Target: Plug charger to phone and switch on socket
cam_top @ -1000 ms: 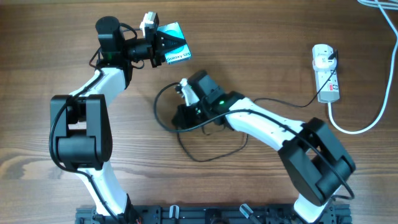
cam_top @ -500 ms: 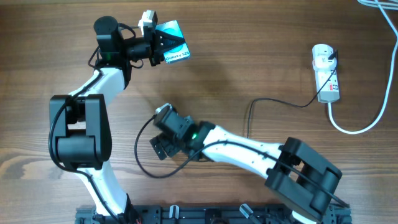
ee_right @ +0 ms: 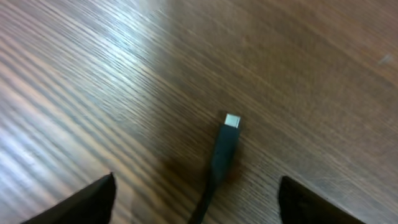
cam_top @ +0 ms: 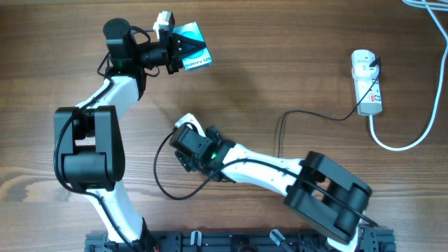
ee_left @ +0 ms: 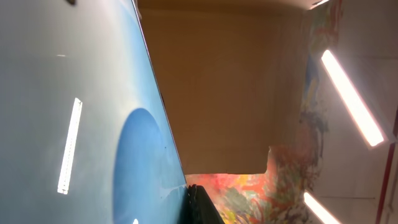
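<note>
The right gripper [ee_right: 198,182] hangs just above the brown wooden bench [cam_top: 294,49] with its black fingers [ee_right: 93,199] spread wide, gripping nothing. The small black plug tip [ee_right: 227,134] of the thin black charger cable [cam_top: 157,178] lies on the wood between them and just ahead. This is around the middle of the bench, somewhat towards the near edge.

The left gripper [cam_top: 180,52] is clenched on the small flat smartphone with a turquoise screen [cam_top: 192,46], holding it off the wood by the far edge, left of centre.

I judge the step in hand to be picking up the plug. Next, the fingers must lower, close on the plug body behind its metal end, and keep it straight for the smartphone's port.

The white elongated power strip [cam_top: 365,82] sits near the far right corner; its switch comes later.
</note>
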Motion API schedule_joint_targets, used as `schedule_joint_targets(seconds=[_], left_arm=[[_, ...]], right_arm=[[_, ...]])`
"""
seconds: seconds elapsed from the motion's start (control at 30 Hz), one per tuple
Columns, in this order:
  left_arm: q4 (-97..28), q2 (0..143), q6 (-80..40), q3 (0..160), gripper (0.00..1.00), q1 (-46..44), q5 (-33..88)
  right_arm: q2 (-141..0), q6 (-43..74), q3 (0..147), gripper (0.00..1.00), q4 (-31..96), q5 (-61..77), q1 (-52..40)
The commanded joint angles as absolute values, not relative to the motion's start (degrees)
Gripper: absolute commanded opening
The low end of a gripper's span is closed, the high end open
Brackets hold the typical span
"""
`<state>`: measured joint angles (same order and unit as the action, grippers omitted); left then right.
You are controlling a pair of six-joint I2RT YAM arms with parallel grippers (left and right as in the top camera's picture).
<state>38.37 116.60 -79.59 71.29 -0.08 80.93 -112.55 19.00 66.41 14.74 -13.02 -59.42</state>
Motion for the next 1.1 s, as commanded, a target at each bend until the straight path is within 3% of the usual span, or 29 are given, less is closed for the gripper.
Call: schedule_joint_targets(seconds=[0.0,0.13,0.37,0.53,0.8,1.07], left_arm=[[38.9,117.1,-78.4,72.8,0.04,0.2,82.1],[38.9,117.1,-78.5,72.8,0.04,0.2,82.1],[38.9,117.1,-78.4,72.8,0.04,0.2,82.1],[38.9,117.1,-78.5,72.8,0.04,0.2,82.1],[38.9,117.1,-78.4,72.8,0.04,0.2,82.5],[38.9,117.1,-78.4,72.8,0.04,0.2,82.9]], right_arm=[[-114.9,19.7,66.8,0.69,14.6,-14.4,-58.7],[-115.0,21.1,66.8,0.50,14.6,-13.0,-57.8],[-118.3,21.1,67.3,0.33,14.1,-9.6,-56.1],[-118.9,20.9,67.8,0.06,14.3,-8.9,-55.9],[-118.9,24.4,68.7,0.04,17.3,-8.3,-54.4],[-113.7,29.2,71.9,0.05,23.4,8.0,-47.6]])
